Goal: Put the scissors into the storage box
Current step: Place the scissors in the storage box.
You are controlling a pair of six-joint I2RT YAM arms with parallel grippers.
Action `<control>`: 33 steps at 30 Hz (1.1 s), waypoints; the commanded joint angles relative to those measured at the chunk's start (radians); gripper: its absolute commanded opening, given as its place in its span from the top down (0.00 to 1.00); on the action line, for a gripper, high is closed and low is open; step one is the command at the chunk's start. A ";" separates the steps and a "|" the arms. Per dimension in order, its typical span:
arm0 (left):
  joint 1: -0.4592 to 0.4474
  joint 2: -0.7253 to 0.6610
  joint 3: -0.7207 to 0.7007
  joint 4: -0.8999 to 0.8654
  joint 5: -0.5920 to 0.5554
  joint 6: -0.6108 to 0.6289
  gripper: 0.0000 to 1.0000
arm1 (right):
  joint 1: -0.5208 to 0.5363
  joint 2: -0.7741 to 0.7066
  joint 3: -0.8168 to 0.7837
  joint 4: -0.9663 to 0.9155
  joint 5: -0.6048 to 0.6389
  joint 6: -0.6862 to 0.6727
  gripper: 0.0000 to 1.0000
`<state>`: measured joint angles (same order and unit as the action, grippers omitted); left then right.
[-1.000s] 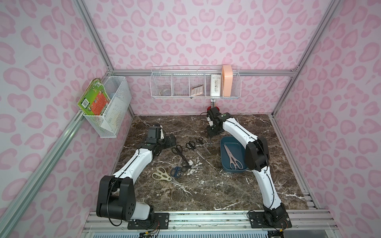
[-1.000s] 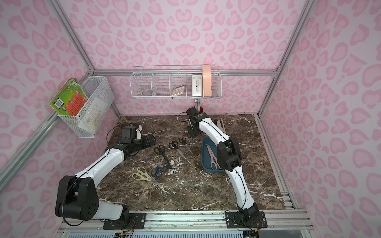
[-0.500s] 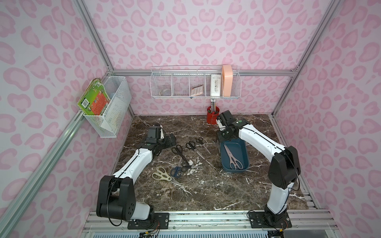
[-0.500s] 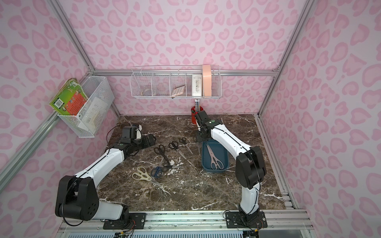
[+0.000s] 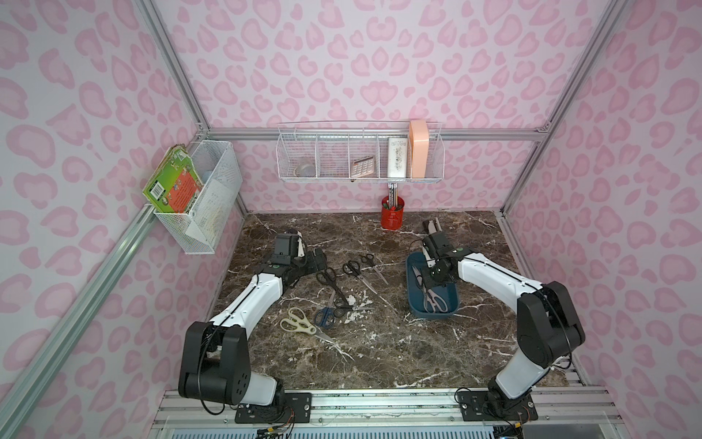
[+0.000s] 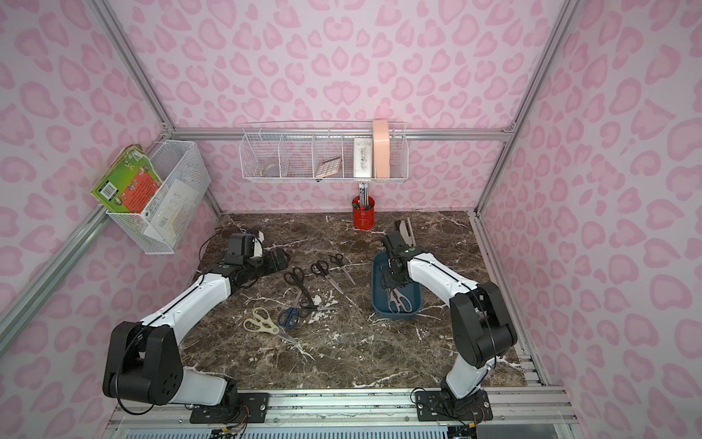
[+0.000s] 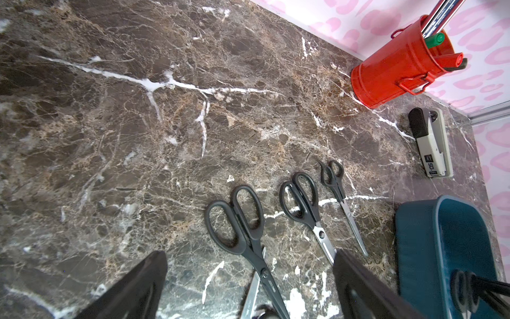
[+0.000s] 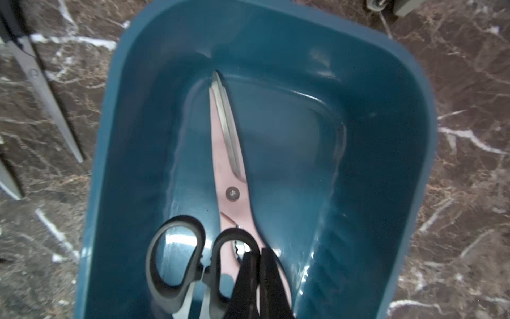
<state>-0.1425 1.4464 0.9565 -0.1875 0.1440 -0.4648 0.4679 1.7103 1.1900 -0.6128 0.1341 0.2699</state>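
Over by the right edge of the desk (image 5: 380, 361), about halfway back: the storage box (image 5: 433, 314), dark teal, lengthwise front to rear. Inside, flat on its floor, one pair of scissors (image 8: 229, 154), pink loops toward the front edge, blades toward the rear. Right over that pair, the right claw (image 8: 258, 254), aimed down into the box, fingers squeezed tight together. Between them, a black loop of a second pair.

Now to the middle of the desk, and plenty out there yet to be boxed. A neat row, handles toward the rear edge: the big black pair (image 7: 249, 245), the middle black pair (image 7: 310, 218), the small black pair (image 7: 335, 187), that last one nearest the box, all three apart from it. Nearer the front edge, a navy-handled pair (image 5: 324, 317) just beside one more black pair (image 5: 343, 309), and left of those the cream kitchen shears (image 5: 297, 324), tips angled toward the front.

Left claw (image 7: 248, 256) above the desk, just left of the big black pair, fingers spread wide, gripping nothing.

Along the rear edge, a red pen cup (image 5: 393, 214); to its right, a white-grey stapler (image 5: 433, 227), behind the box.
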 commanded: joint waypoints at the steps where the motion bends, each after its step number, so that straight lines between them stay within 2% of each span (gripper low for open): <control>1: -0.001 0.001 0.006 -0.009 -0.006 0.011 0.01 | -0.001 0.022 -0.010 0.089 -0.006 0.013 1.00; 14: -0.003 -0.006 0.006 -0.010 -0.012 0.018 0.01 | -0.015 0.098 -0.031 0.168 0.030 0.025 0.99; 24: -0.005 0.007 0.006 -0.009 -0.002 0.011 0.01 | -0.017 0.063 -0.001 0.131 0.055 0.017 0.73; 29: -0.010 0.020 0.007 -0.012 -0.006 0.012 0.01 | -0.017 0.041 0.061 0.115 0.005 0.017 0.72; 33: -0.022 0.036 0.011 -0.018 0.000 0.003 0.01 | 0.007 0.081 0.179 0.097 -0.071 0.003 0.72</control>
<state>-0.1596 1.4746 0.9565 -0.1879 0.1383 -0.4610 0.4587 1.7695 1.3090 -0.5022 0.1345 0.2859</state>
